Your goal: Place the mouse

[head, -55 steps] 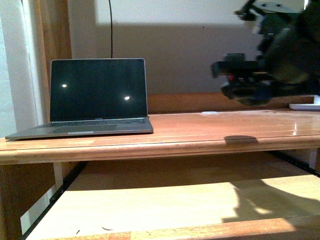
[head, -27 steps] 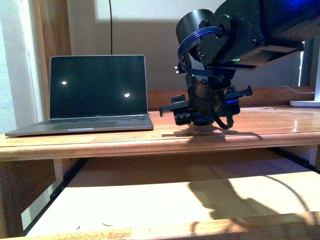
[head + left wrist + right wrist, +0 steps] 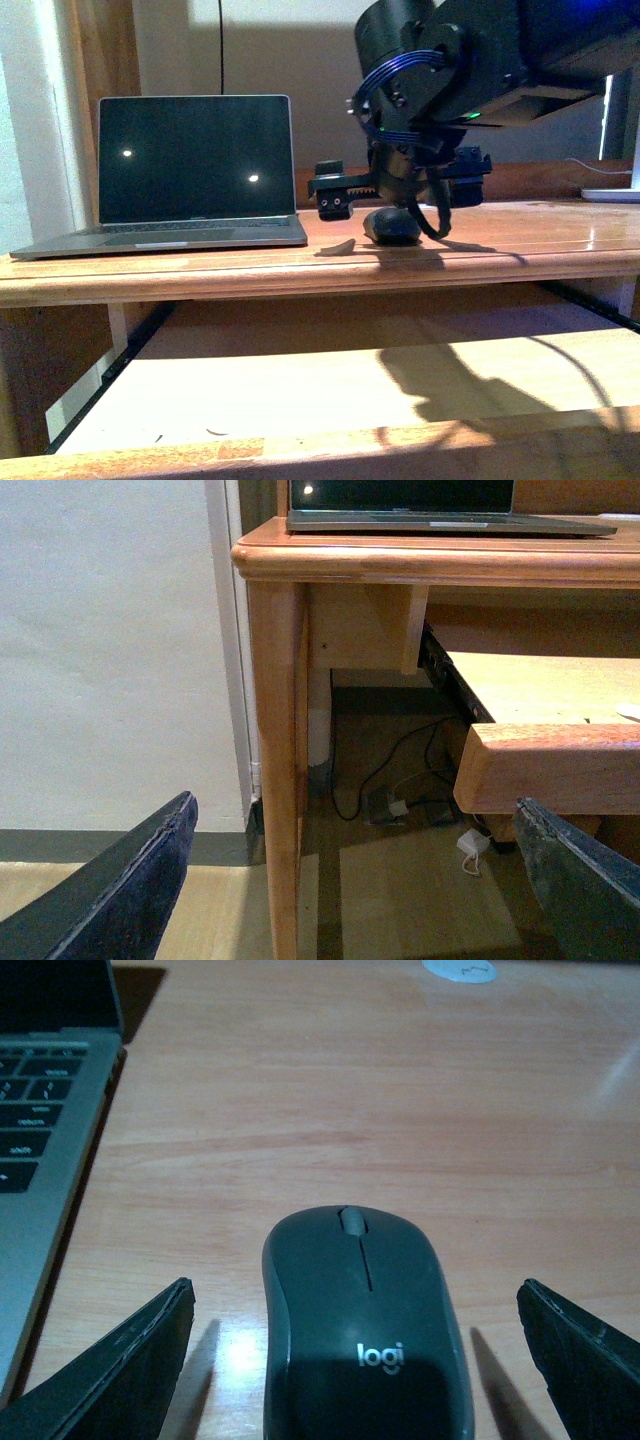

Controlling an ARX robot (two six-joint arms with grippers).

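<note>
Wooden desk [image 3: 200, 263] — mouse [image 3: 360, 1340] lies free, right claw [image 3: 362, 1365] spread around it.

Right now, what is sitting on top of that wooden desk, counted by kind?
laptop: 1
mouse: 1
small white disc: 1
white flat object at the far right edge: 1
Total: 4

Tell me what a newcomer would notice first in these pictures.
The bulky black arm fills the front view's upper right, its open right gripper straddling a dark grey Logi mouse on the wooden desk. Left of it stands an open laptop with a black screen.
</note>
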